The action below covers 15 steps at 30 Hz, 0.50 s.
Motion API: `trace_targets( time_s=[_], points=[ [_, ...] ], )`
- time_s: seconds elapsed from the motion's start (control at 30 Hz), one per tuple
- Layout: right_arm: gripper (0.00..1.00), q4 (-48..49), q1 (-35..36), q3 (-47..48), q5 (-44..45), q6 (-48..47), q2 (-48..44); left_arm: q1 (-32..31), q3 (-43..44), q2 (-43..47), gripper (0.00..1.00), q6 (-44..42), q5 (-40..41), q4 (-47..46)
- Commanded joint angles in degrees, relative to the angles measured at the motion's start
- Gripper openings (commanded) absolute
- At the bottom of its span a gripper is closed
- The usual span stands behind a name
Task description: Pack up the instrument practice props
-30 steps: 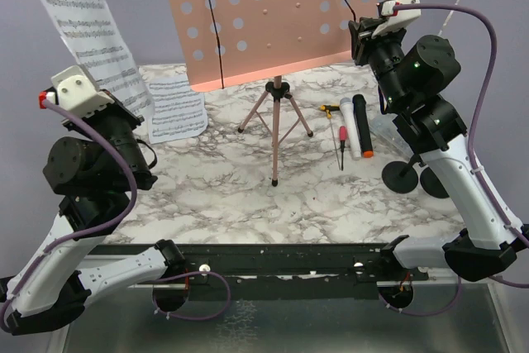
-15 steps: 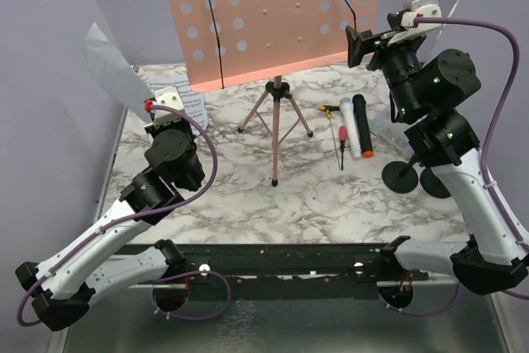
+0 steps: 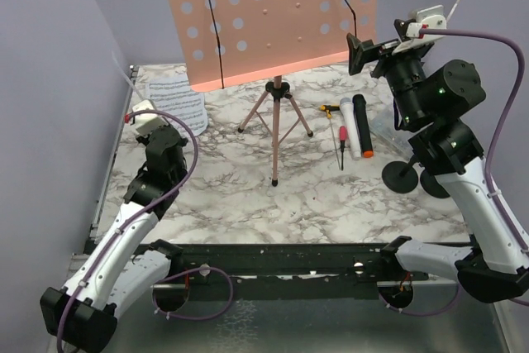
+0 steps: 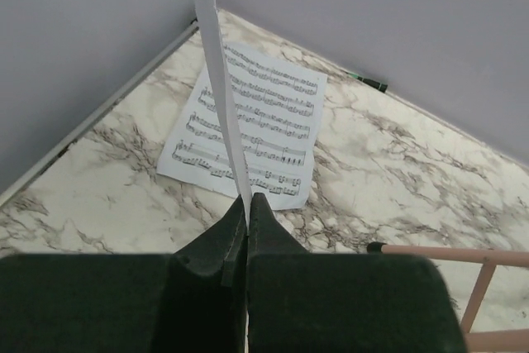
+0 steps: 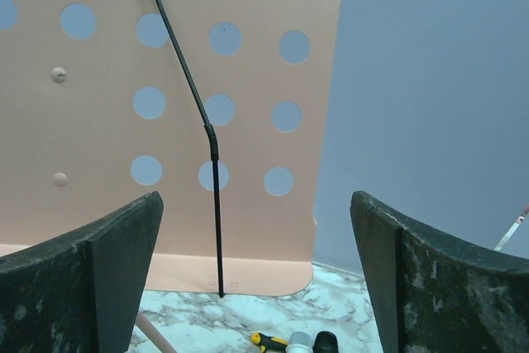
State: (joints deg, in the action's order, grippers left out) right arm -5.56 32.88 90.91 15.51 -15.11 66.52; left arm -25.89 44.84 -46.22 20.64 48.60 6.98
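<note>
A white sheet-music page is pinched by its lower edge in the clenched left gripper, so that it stands upright and is seen almost edge-on. It is held to the left of the pink tripod music rest with its perforated board, above a second printed white page that lies flat on the white-and-grey marble-patterned tabletop. The held page is judged to be meant for stacking there. The right gripper is spread wide and nothing is grasped in it. It is raised beside the right edge of the rest's board, facing the black wire page-retaining arm, presumably so that the board or the arm can be taken next. To the right of the rest, a white cylindrical microphone and a black microphone are laid side by side, with a red-handled screwdriver just beside them on the rest's side. Two black round-based holders are set farther right. The tabletop is enclosed by plain lilac walls behind the rest and to either side of it.
</note>
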Motion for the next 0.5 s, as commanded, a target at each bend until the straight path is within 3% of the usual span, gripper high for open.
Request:
trace_targets(
  time_s=[0.0, 0.2, 0.47],
  points=[
    [1.0, 1.88, -0.28, -1.61, -0.74, -0.57, -2.27, 10.1, -4.67, -1.54, 0.0, 9.9, -16.6, -4.55],
    [1.0, 2.59, -0.28, -3.7, -0.33, -1.22, -4.48, 22.59, -4.82, -6.87, 0.0, 10.36, -32.41, -11.11],
    [1.0, 2.81, -0.27, -5.84, 0.11, -2.16, -7.53, 27.75, 4.62, -22.94, 0.0, 10.13, -43.47, -20.16]
  ],
)
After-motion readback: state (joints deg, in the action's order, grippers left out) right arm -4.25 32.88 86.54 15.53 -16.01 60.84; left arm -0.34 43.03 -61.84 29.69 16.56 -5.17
